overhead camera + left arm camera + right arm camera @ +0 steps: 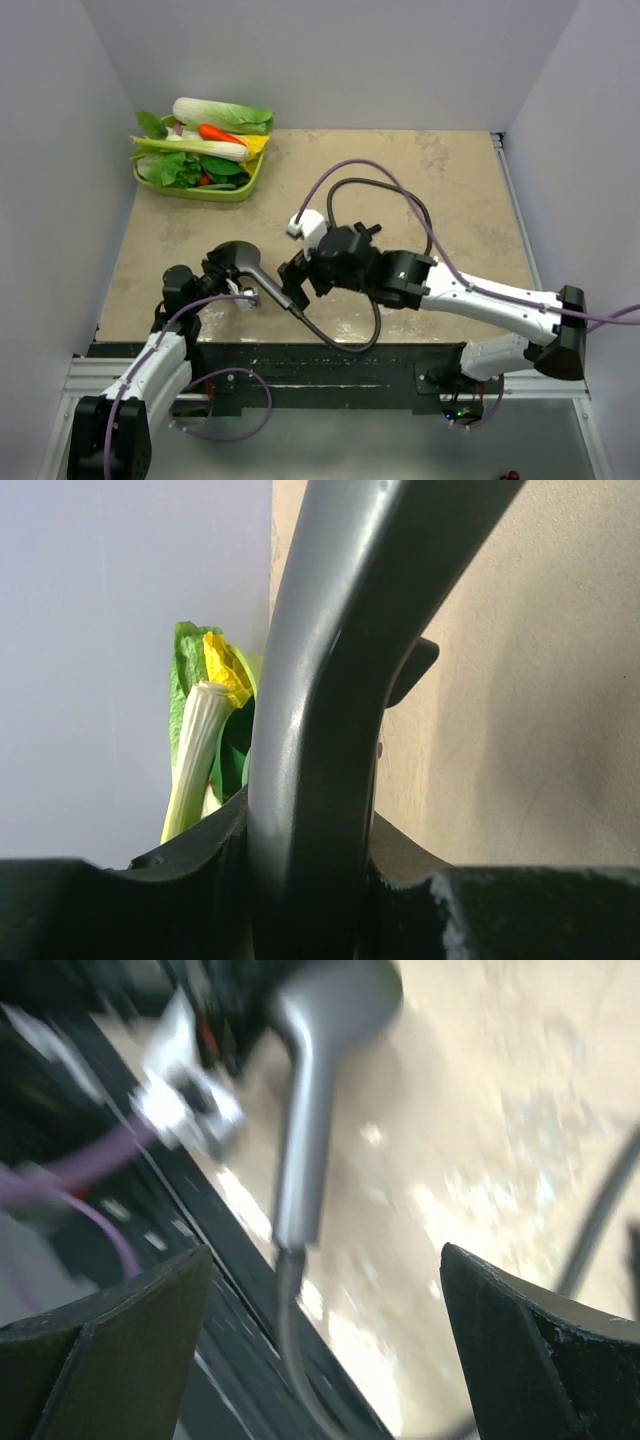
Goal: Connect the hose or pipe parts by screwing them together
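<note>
The dark grey shower head (pixel 238 254) lies near the table's front left, its handle (pixel 272 287) pointing right and toward the front edge. My left gripper (pixel 226 276) is shut on it; in the left wrist view the grey head (pixel 310 770) fills the gap of that gripper (pixel 312 890), with both jaws pressed against it. The thin dark hose (pixel 345 346) meets the handle's end, dips past the table edge and loops back up to the table's middle (pixel 385 184). My right gripper (pixel 296 280) stands open just above that joint; in its blurred view the handle (pixel 300 1140) and hose (pixel 289 1330) show beyond the wide-apart gripper (pixel 325 1260).
A green tray (pixel 225 193) of toy vegetables sits at the back left corner; a leek (pixel 195 760) from it shows in the left wrist view. Purple cables (pixel 340 172) arch over the right arm. White walls close in left, back and right. A dark rail (pixel 300 362) runs along the front edge.
</note>
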Available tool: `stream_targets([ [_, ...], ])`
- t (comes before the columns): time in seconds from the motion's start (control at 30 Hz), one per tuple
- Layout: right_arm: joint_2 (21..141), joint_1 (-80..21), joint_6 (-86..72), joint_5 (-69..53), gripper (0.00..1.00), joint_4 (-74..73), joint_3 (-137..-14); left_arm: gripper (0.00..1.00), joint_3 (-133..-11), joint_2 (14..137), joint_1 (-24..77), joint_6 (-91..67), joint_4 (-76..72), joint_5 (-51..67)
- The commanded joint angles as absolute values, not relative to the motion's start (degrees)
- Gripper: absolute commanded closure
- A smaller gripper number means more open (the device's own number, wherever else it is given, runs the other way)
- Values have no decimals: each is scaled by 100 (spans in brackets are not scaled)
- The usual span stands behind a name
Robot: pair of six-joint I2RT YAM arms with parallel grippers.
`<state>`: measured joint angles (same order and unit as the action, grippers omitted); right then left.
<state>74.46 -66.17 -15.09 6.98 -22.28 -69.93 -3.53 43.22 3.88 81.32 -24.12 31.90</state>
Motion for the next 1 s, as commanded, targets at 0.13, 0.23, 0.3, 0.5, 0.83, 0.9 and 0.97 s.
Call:
stream_targets([
  [0.13,7726,-8005,-1151,3181,13,-3569,-6821,100,-633,4333,404,7901,-2988,3331],
  [0.23,7795,-8182,-1160,3208,16,-3279,-6697,100,-633,4333,404,7919,-2980,3331],
  [0.3,7918,-8244,-1090,3208,17,-3103,-6715,100,-642,4342,404,7936,-2980,3331],
  [0.5,8665,-8446,-923,3410,20,-2980,-6952,100,-659,4333,404,7928,-2944,3305],
  [0.83,9228,-8543,-967,3753,30,-2795,-7207,100,-633,4342,404,7928,-2953,3313],
  [0.9,9246,-8534,-984,3779,36,-2699,-7190,100,-633,4324,404,7919,-2953,3313],
  [0.97,9281,-8534,-993,3718,40,-2585,-7163,100,-633,4316,404,7919,-2944,3296],
])
